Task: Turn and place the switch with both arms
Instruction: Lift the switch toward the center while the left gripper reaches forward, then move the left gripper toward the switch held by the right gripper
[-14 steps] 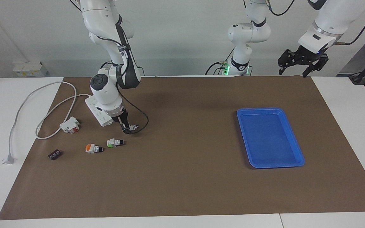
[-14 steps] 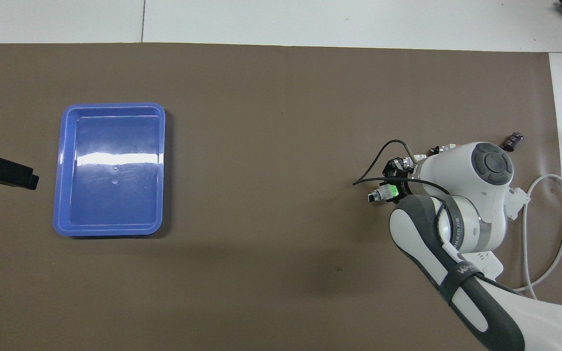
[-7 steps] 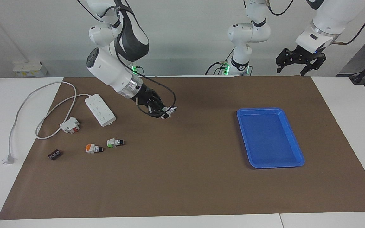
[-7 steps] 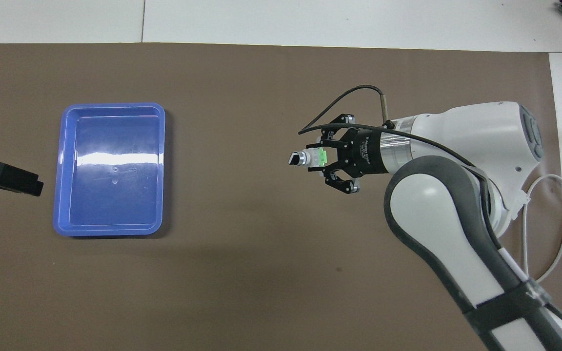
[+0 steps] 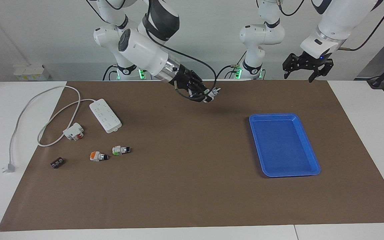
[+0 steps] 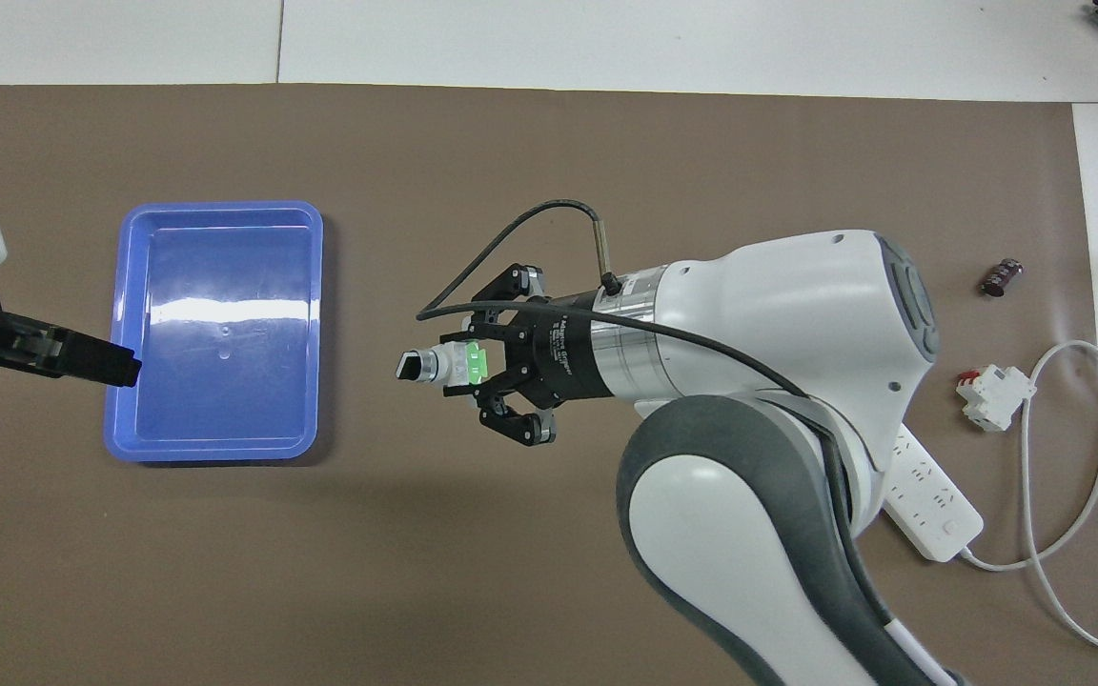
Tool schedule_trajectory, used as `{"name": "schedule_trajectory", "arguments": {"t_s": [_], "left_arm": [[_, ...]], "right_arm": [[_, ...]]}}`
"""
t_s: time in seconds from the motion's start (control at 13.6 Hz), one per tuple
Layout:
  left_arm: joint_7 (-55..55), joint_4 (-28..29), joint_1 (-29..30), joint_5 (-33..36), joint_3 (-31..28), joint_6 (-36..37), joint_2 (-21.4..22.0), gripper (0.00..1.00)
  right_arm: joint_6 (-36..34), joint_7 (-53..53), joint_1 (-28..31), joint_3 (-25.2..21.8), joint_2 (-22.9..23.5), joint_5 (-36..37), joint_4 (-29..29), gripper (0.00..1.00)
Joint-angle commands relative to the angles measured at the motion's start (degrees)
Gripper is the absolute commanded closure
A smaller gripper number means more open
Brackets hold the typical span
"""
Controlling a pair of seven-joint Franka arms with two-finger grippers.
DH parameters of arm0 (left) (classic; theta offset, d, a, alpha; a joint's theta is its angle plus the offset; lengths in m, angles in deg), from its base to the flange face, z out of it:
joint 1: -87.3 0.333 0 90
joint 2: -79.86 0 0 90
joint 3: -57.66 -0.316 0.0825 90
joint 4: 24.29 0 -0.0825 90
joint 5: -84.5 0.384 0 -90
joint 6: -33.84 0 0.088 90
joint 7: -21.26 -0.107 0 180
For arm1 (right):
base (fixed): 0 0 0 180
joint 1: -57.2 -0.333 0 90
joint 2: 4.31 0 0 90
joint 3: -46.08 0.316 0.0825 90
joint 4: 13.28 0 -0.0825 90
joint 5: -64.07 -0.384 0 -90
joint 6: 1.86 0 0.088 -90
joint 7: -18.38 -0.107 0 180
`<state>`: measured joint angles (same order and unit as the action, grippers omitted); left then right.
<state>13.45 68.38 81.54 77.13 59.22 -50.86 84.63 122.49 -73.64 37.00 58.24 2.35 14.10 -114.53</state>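
In the facing view, the right gripper [image 5: 208, 96] is raised over the brown mat [image 5: 192, 186], above the part of the tabletop between the power strip [image 5: 105, 115] and the blue tray [image 5: 283, 144]. Its jaws are clamped on the switch [image 5: 212, 94], which sticks out past the fingertips toward the left arm's end of the tabletop, clear of the mat. The left gripper [image 5: 305, 68] hangs in the air over the edge of the mat at the robots' end, jaws spread wide and holding nothing. On the mat toward the right arm's end lie an orange-topped switch [image 5: 98, 156], a paler-green switch [image 5: 121, 150], a white breaker block [image 5: 73, 131] and a small black part [image 5: 57, 163].

In the overhead view, the right gripper [image 6: 473, 367] points at the tray [image 6: 215, 214]. The switch [image 6: 439, 364] sits between the two fingertips, gripped by its white and bright green body, while its silvery collar and dark knob end project out of the jaws toward the tray. The outer links splay to either side of it. The left gripper [image 6: 91, 360] reaches in over the tray's rim at the left arm's end, its dark fingers and wrist and a white piece of the arm showing.
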Motion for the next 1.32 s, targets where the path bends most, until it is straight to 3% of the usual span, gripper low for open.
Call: {"name": "schedule_trajectory", "arguments": {"t_s": [0.0,0.22,0.37,0.51,0.66,0.73,0.95,1.25], "left_arm": [[4.53,0.58,0.22,-9.73,-0.59,-1.53,1.04,0.06],[12.46,0.93,-1.18,-13.26,-0.07,-5.12,1.04,0.21],[12.82,2.68,-1.19,-20.37,-0.07,-5.83,1.74,0.21],[15.36,3.39,-1.62,-21.63,0.37,-5.58,2.09,0.21],[16.17,3.13,-1.98,-21.37,1.08,-4.79,2.09,0.13],[15.82,3.39,-1.98,-20.58,1.08,-4.52,2.18,0.0],[12.49,4.36,-2.42,-19.79,2.21,-2.85,3.06,0.0],[12.38,5.06,-7.41,-11.97,3.1,-8.19,3.15,0.0]], "right_arm": [[-2.7,-0.26,0.25,0.24,0.98,-1.27,1.84,1.0],[-4.38,-0.17,0.16,0.32,0.9,-0.57,1.84,1.0],[-4.47,-0.26,0.16,0.32,0.81,-0.57,1.76,1.0],[-4.38,-0.17,0.16,0.32,0.81,-0.57,1.76,1.0],[-4.3,-0.17,0.16,0.32,0.81,-0.57,1.85,1.0],[-4.29,-0.17,0.16,0.32,0.81,-0.57,1.85,1.0],[-4.38,-0.17,0.16,0.32,0.81,-0.57,1.84,1.0],[-4.3,-0.09,0.16,0.32,0.81,-0.48,1.76,1.0]]}}
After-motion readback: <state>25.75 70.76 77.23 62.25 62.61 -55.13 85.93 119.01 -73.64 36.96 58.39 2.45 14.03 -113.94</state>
